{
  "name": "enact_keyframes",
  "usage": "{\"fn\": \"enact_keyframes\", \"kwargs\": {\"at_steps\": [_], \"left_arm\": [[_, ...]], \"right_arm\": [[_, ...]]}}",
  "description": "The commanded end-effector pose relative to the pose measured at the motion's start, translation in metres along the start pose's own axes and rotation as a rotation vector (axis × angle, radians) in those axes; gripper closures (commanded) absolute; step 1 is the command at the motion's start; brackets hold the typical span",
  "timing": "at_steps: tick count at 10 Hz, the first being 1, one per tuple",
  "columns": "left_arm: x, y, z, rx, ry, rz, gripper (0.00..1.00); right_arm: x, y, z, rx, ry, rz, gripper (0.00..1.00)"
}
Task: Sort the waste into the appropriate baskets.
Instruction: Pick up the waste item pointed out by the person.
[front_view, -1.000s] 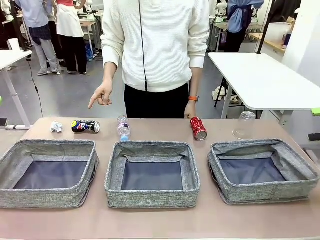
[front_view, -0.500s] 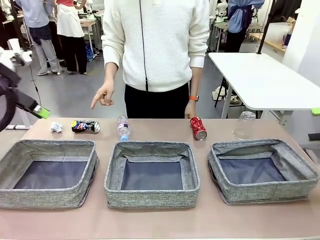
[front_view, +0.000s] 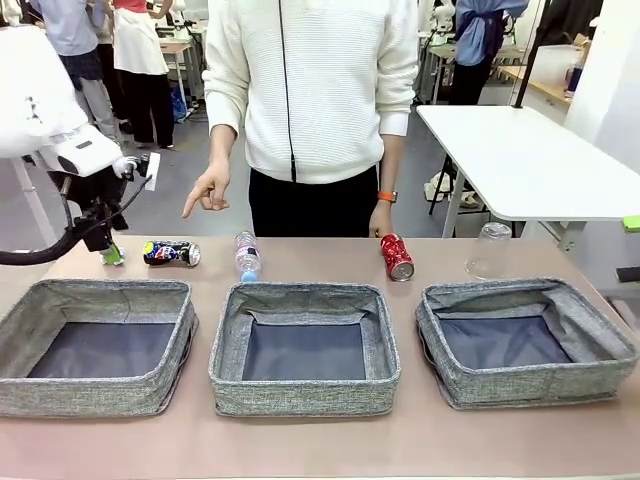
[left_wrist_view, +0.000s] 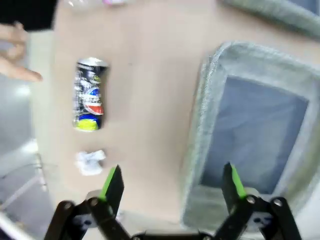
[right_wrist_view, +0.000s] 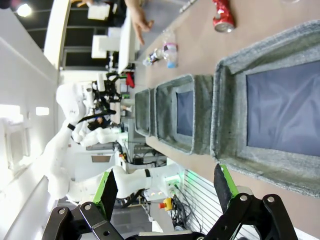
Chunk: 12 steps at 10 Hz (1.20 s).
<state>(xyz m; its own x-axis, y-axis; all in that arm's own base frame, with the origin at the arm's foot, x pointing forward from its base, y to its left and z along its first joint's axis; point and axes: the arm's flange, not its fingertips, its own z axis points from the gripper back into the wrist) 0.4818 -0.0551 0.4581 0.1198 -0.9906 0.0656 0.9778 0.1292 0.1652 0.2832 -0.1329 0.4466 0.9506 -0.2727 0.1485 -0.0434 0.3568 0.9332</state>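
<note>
My left gripper (front_view: 106, 248) hangs open at the table's far left, in front of where the crumpled paper ball lies. In the left wrist view the paper ball (left_wrist_view: 90, 161) sits just beyond the open left gripper (left_wrist_view: 172, 182), beside the crushed black-white can (left_wrist_view: 90, 100). Along the far edge lie the crushed can (front_view: 171, 253), the clear bottle (front_view: 246, 256), the red can (front_view: 396, 257) and the clear cup (front_view: 489, 250). Three grey baskets (front_view: 90, 395) (front_view: 300, 398) (front_view: 530, 385) stand in a row, all bare inside. My right gripper (right_wrist_view: 166, 185) is open, back from the right basket (right_wrist_view: 227, 100).
A person in a white sweater stands at the far side. One hand (front_view: 205, 192) points down over the crushed can, and the other hand (front_view: 380, 218) hangs by the red can. A white table (front_view: 520, 160) stands behind on the right.
My left arm has swung in from the left and come down over the paper ball at the far left. The waste and baskets have stayed put.
</note>
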Motion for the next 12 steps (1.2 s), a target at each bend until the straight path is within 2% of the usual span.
{"fn": "enact_keyframes", "kwargs": {"at_steps": [1,2,5,6,7,8,9,11,12], "left_arm": [[-0.017,-0.017,0.009,0.632,-0.05,-0.261,0.0],[0.0,0.0,0.0,0.0,0.0,0.0,0.0],[0.0,0.0,0.0,0.0,0.0,0.0,0.0],[-0.001,-0.006,-0.003,0.045,0.028,-0.047,0.0],[0.001,-0.001,-0.011,0.142,0.085,0.001,0.0],[0.004,0.014,-0.017,0.133,0.064,-0.017,0.0],[0.008,0.035,-0.027,0.149,0.083,0.002,0.0],[0.024,0.068,-0.05,0.122,0.054,-0.078,0.0],[0.029,0.076,-0.059,0.16,0.093,-0.128,0.0]], "right_arm": [[0.003,0.001,0.001,0.015,-0.002,0.027,0.0],[0.003,0.001,0.001,0.015,-0.002,0.027,0.0],[0.003,0.001,0.001,0.015,-0.002,0.027,0.0],[0.003,0.001,0.001,0.015,-0.002,0.027,0.0],[0.003,0.001,0.001,0.015,-0.002,0.027,0.0],[0.003,0.001,0.001,0.015,-0.002,0.027,0.0],[0.003,0.001,0.001,0.015,-0.002,0.027,0.0],[0.003,0.001,0.001,0.015,-0.002,0.027,0.0],[0.003,0.001,0.001,0.015,-0.002,0.027,0.0]]}}
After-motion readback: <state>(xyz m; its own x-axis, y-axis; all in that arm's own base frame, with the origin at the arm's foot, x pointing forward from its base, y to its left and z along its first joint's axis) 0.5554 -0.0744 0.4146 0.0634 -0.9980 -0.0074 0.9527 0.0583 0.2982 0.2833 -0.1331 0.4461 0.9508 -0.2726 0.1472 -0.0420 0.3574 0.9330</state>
